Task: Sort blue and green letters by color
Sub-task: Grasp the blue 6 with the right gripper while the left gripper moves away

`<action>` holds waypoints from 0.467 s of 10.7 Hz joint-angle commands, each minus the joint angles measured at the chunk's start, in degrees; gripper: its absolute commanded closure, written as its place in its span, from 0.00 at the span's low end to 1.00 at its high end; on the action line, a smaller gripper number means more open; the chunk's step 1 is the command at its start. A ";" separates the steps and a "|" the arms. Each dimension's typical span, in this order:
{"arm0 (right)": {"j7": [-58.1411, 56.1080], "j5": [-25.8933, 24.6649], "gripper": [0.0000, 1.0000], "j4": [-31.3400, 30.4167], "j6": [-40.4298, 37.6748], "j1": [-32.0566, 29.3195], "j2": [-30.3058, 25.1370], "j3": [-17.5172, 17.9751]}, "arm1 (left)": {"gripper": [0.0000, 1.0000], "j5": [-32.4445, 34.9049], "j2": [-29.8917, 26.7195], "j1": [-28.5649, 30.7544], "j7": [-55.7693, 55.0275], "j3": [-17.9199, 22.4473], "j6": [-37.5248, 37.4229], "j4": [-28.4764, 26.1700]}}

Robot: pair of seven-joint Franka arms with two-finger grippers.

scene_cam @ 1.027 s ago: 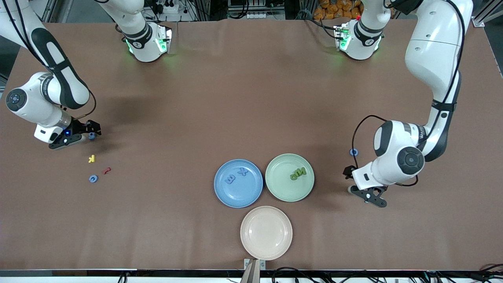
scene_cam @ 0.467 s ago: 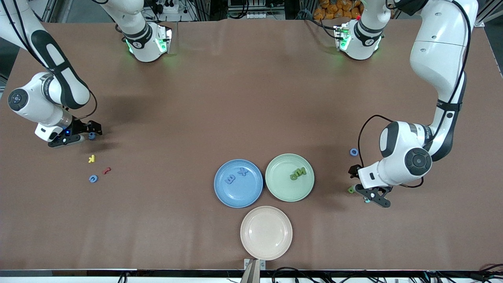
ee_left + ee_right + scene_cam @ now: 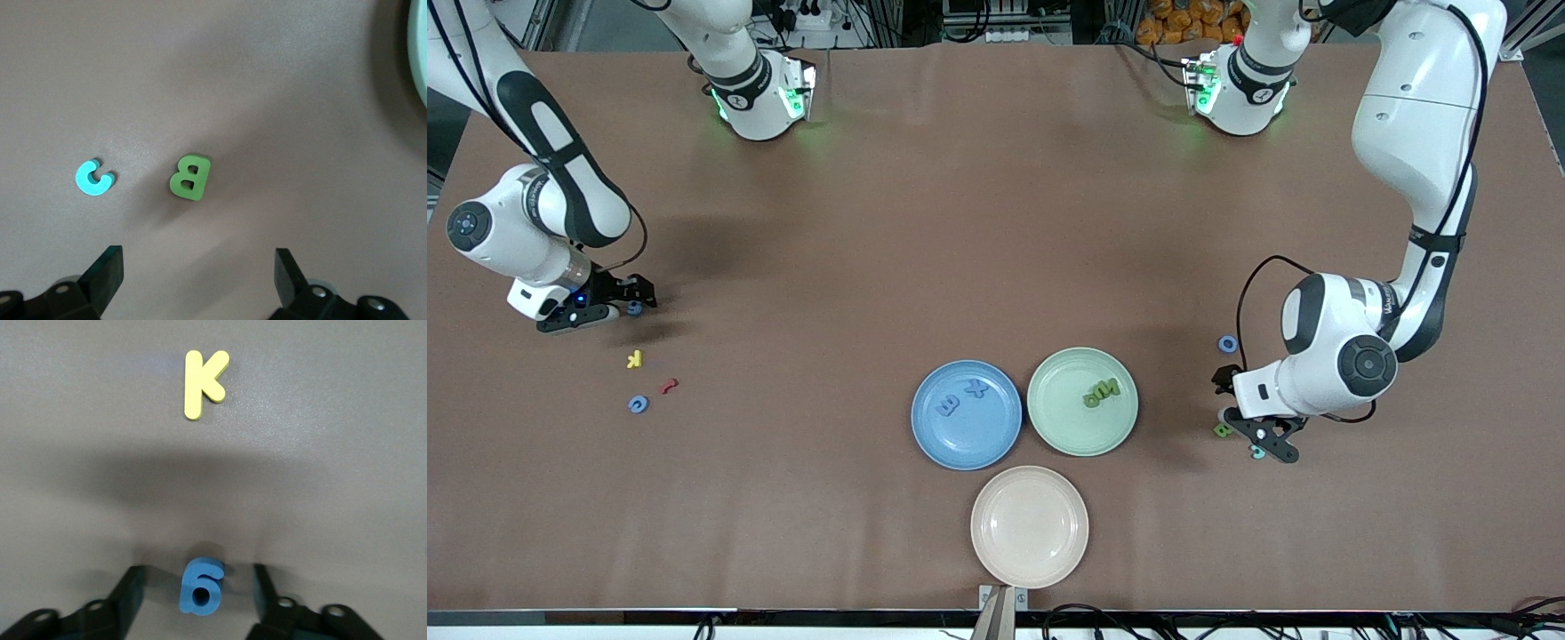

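Sorting in progress, two pick-ups under way. Right gripper (image 3: 633,300): low at the right arm's end of the table, fingers spread either side of a blue 6 (image 3: 201,585), not yet touching it; judged next move, close, lift and carry to the blue plate (image 3: 921,435), which already holds two blue letters (image 3: 961,397). Left gripper (image 3: 1238,418): low at the left arm's end, fingers wide apart and empty, hovering by a green B (image 3: 190,177) with a light blue C (image 3: 92,179) beside it; judged next move, centre on the B, descend, close, carry to the green plate (image 3: 1058,431), already holding green letters (image 3: 1101,392). Unsorted: blue ring (image 3: 1228,343), blue piece (image 3: 638,404). Not for sorting: yellow K (image 3: 203,381), red piece (image 3: 667,386), empty cream plate (image 3: 1029,526).
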 commanded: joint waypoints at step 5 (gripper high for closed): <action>-2.97 -0.71 1.00 -0.30 -0.04 -1.75 -0.02 1.00 | 0.00 -0.90 -3.18 0.03 -4.24 0.23 -0.20 -2.70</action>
